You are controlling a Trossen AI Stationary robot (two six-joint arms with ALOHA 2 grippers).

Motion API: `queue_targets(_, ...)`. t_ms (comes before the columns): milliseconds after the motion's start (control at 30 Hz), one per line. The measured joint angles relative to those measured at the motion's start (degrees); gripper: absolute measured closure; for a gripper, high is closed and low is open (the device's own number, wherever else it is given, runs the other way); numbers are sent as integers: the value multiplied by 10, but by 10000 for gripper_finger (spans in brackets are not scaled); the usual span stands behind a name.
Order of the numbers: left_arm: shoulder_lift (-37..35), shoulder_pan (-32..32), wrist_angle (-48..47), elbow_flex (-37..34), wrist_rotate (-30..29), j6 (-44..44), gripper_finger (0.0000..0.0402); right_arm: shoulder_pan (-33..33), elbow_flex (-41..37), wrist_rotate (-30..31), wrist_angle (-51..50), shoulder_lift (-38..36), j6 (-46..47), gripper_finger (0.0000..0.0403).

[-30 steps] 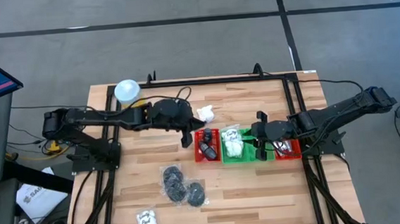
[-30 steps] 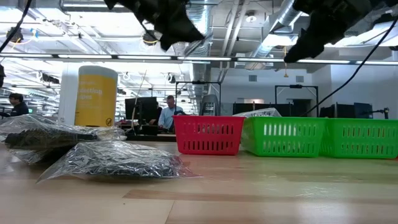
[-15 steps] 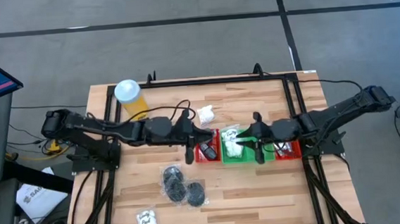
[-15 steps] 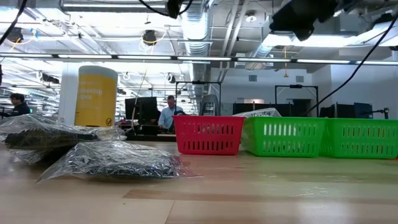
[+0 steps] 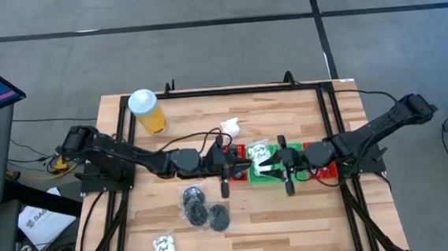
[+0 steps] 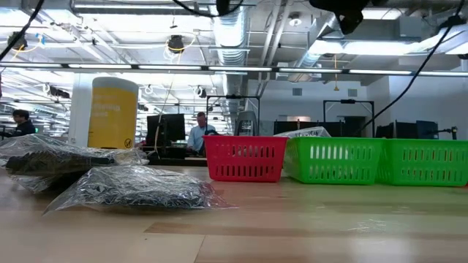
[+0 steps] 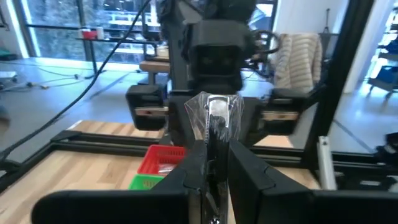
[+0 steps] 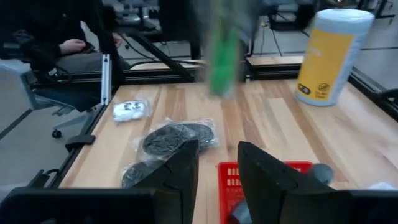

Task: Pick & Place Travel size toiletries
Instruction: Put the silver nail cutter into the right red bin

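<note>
Over the red tray (image 5: 232, 163), the outstretched left gripper (image 5: 229, 175) has its fingers clamped on a clear bag (image 7: 214, 124), while the right gripper (image 5: 284, 169) beside it holds its fingers apart above the green tray.

Both arms are showing matte black, chunky segmented links on black bases, sitting at the outer sides of a black tube frame on the table. Black cables are looping off the left arm's mid-section; one is trailing from the right arm's base. Left gripper (image 7: 214, 180) and right gripper (image 8: 217, 171) are each presenting two flat, blocky black fingers.
</note>
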Motion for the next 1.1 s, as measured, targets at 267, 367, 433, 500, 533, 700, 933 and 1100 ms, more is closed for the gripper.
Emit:
queue_targets(267,62,-2,62,0,-7,-1,373,2,0,0,38,52,-6,301)
queue_targets(367,71,-4,77,0,-7,-2,373,2,0,0,39,62,-6,301)
queue_targets(433,74,-7,80,0,-7,-2,373,2,0,0,50,70,-6,301)
queue_targets(500,75,-10,80,0,-7,-2,373,2,0,0,63,78,-6,301)
queue_targets(533,75,-11,80,0,-7,-1,373,2,0,0,76,83,-6,301)
queue_targets(700,75,-12,81,0,-7,-1,373,2,0,0,113,103,-17,301)
queue_targets(933,75,-12,84,-1,-7,0,373,2,0,0,138,109,-21,301)
queue_targets(1100,75,-11,82,-1,-7,0,373,2,0,0,138,109,-21,309)
